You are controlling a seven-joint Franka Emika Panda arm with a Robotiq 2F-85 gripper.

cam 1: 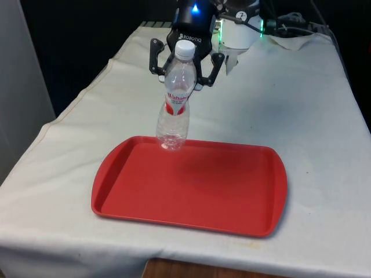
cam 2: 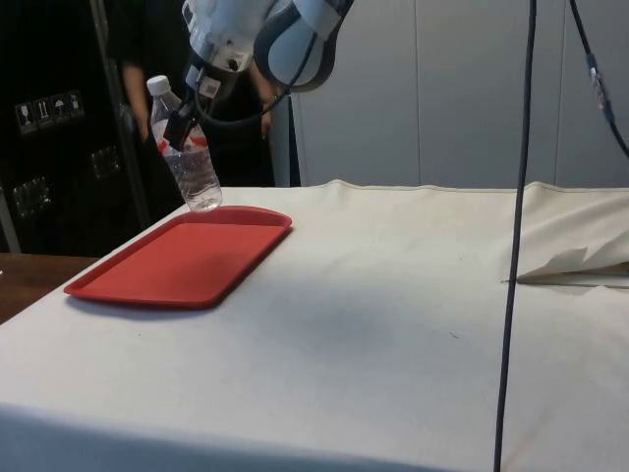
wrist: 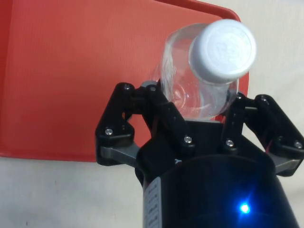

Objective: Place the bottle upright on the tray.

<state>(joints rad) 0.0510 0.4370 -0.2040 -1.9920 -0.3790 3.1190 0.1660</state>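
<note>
Front view: the claw (cam 1: 184,70), upper centre of the frame, holds the bottle (cam 1: 174,104) nearly upright, its base at the tray (cam 1: 243,197)'s far rim.
Side view: the bottle leans, cap toward upper left.
Wrist view: cap faces the camera.

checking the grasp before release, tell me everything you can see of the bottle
The bottle is clear plastic, with a white cap and a red and white label. It looks empty. It leans slightly, cap up, held near its upper part in the pincer. Its base hangs at the far edge of the red tray; contact cannot be told.
</note>
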